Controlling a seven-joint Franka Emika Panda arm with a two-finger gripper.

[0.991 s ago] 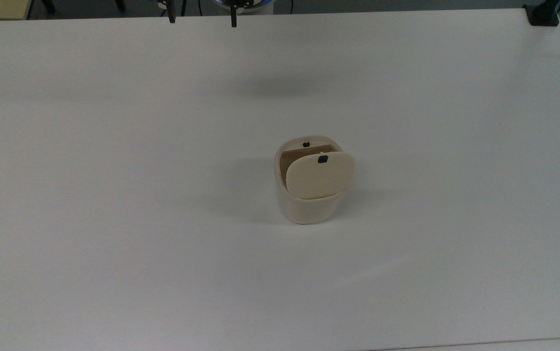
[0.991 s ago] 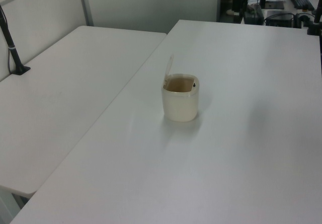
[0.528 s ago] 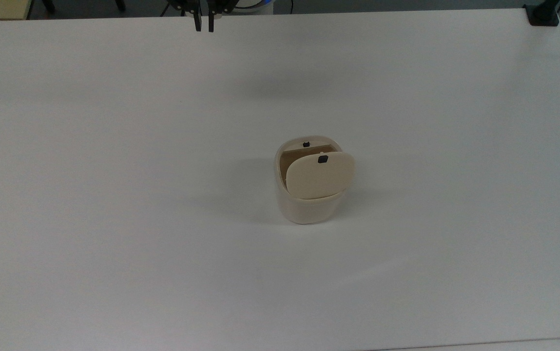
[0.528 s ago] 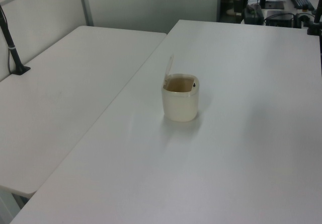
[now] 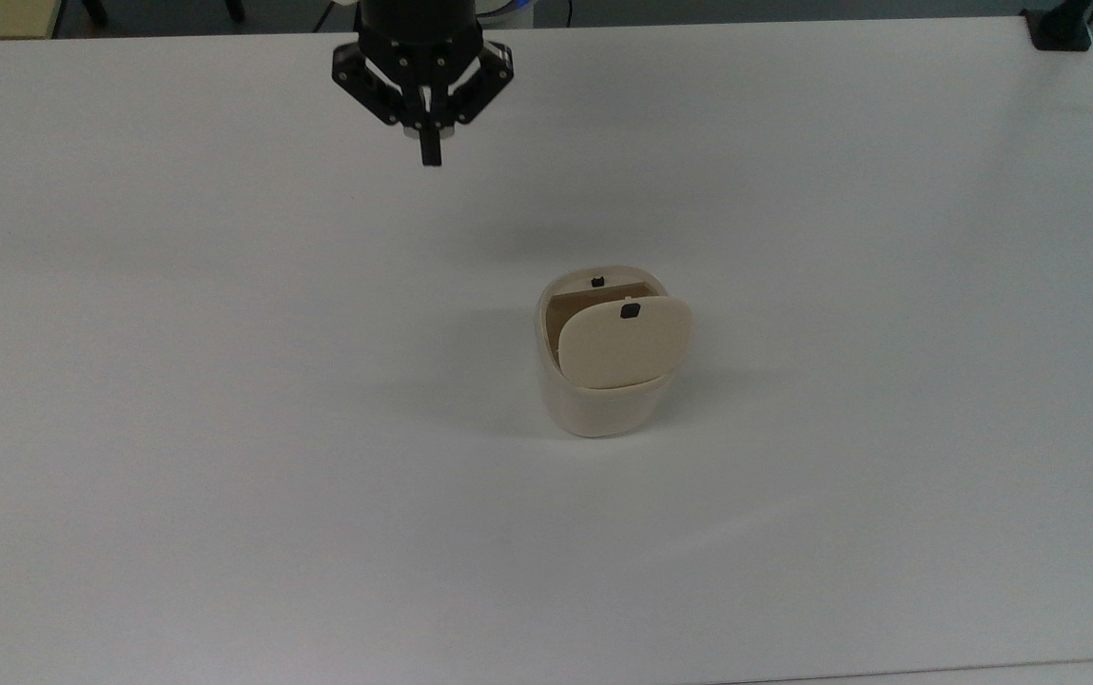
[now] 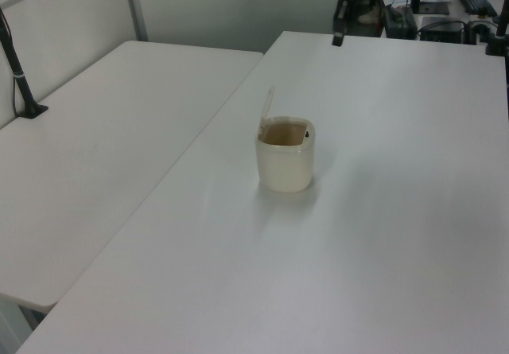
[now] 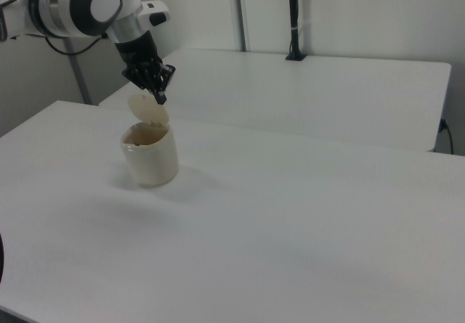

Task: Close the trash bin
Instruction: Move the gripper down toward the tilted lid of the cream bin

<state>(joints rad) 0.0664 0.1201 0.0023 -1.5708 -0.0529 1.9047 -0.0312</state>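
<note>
The cream trash bin stands near the middle of the white table. Its flat lid, with a small black tab, is raised, and the brown inside shows. In the left view the trash bin has its lid upright on the left view's left side. In the right view the lid rises above the trash bin. My gripper hangs shut and empty above the table's far part, up and to the top view's left of the bin. The gripper is far behind the bin in the left view, and in the right view the gripper is level with the lid's top.
A black clamp sits on the table's far right corner in the top view. A second white table adjoins on the left view's left, with a black post on it. In the right view a black pole stands on the rear table.
The gripper's fingers have gone from wide apart to together, and the gripper has come down into the top view towards the bin. The bin and its lid have not moved.
</note>
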